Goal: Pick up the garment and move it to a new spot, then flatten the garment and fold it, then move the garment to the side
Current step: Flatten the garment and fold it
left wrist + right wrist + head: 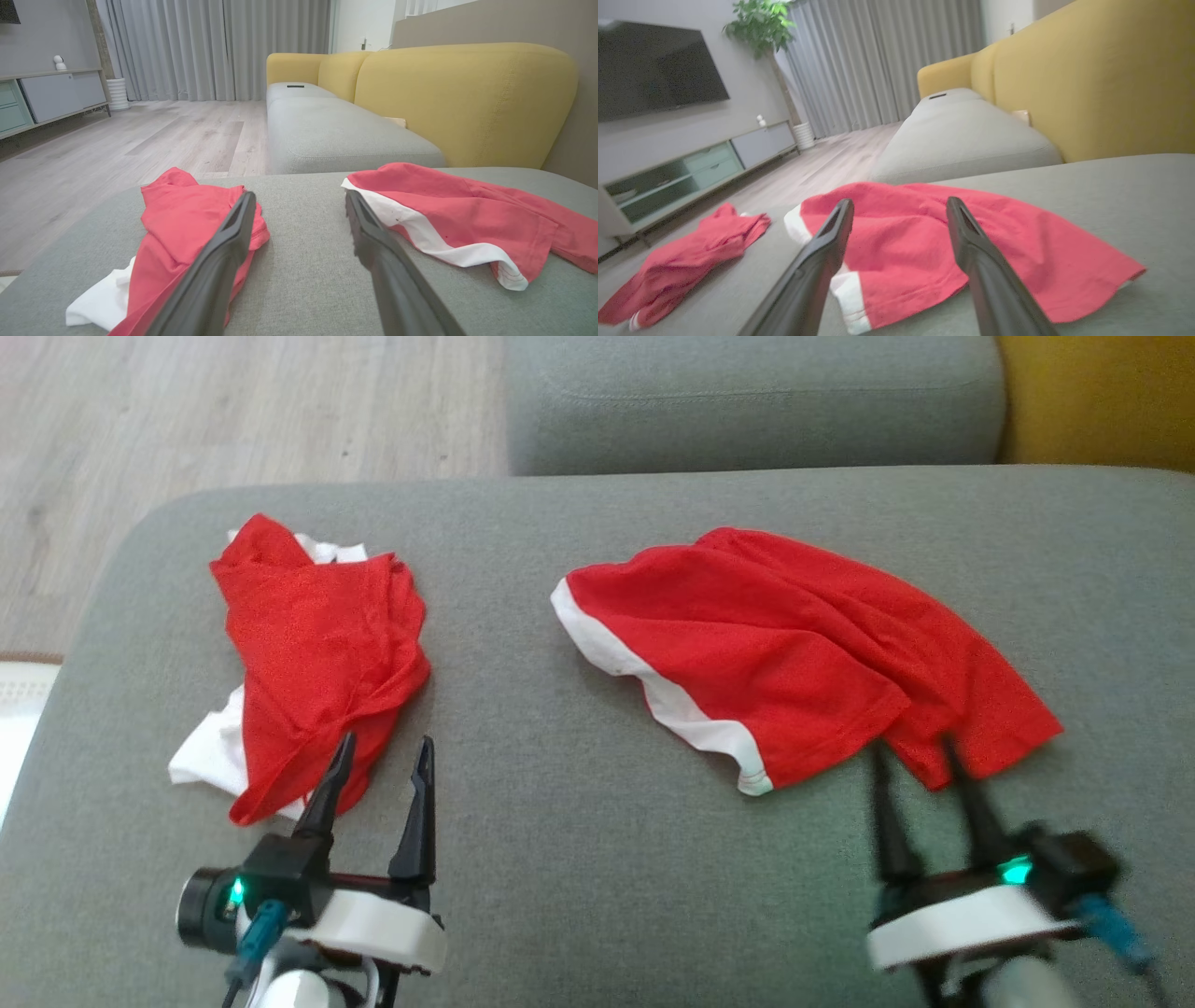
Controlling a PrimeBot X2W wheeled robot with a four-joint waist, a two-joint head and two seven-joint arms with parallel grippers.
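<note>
L gripper (387, 740) is gaping wide at crumpled garment (317, 644) edge; R gripper (915, 749) is gaping wide, tips hanging over spread garment (775, 644).

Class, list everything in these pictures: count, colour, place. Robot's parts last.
crumpled red-and-white garment: one, red over white, left part of near cushion
spread red garment with white band: one, red and white, right part of same cushion
grey fabric seat cushions: two, grey, one under the garments, one beyond it
yellow padded sofa back: one, yellow, beside the far cushion
wood-plank floor: one, pale, left of the cushions
grey pleated curtains: one set, grey, far wall
black flat television: one, black, side wall
left gripper: one, dark, open, beside crumpled garment
right gripper: one, dark, open, at spread garment's near hem
</note>
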